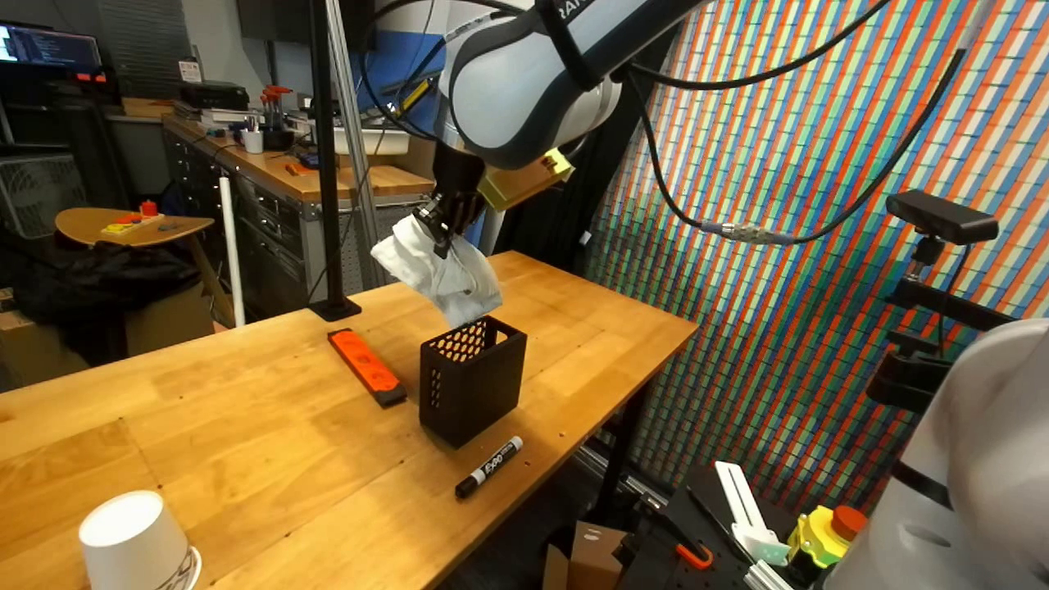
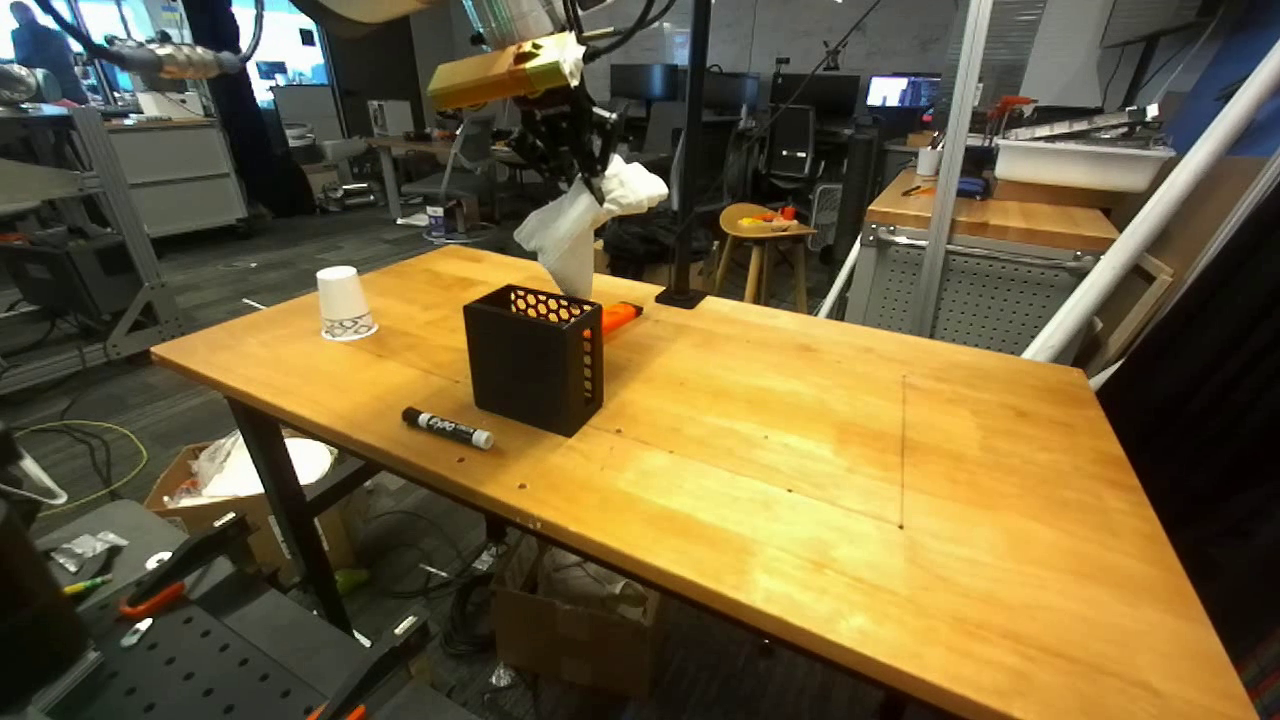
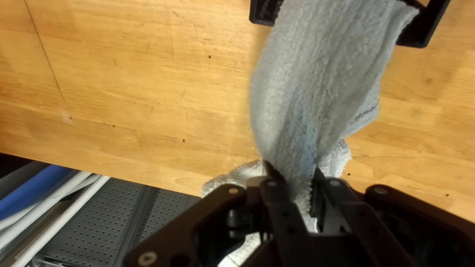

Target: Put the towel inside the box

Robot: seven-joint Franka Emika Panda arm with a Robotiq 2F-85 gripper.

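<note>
Presently the claw (image 3: 293, 173) is clamped on the towel (image 3: 319, 81), pinching a bunched section of it. Cloth sticks out on both sides of the grip; one end hangs below the claw, near the rim of the black box (image 1: 475, 389), upright on the bench (image 2: 760, 490). Rim contact: cannot tell.

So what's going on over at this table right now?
A robot arm has a white towel pinched in its jaws above a wooden table. The towel's lower end hangs close to the top of the black box; I can't tell whether they touch. It isn't inside yet. A marker lies nearby.
</note>
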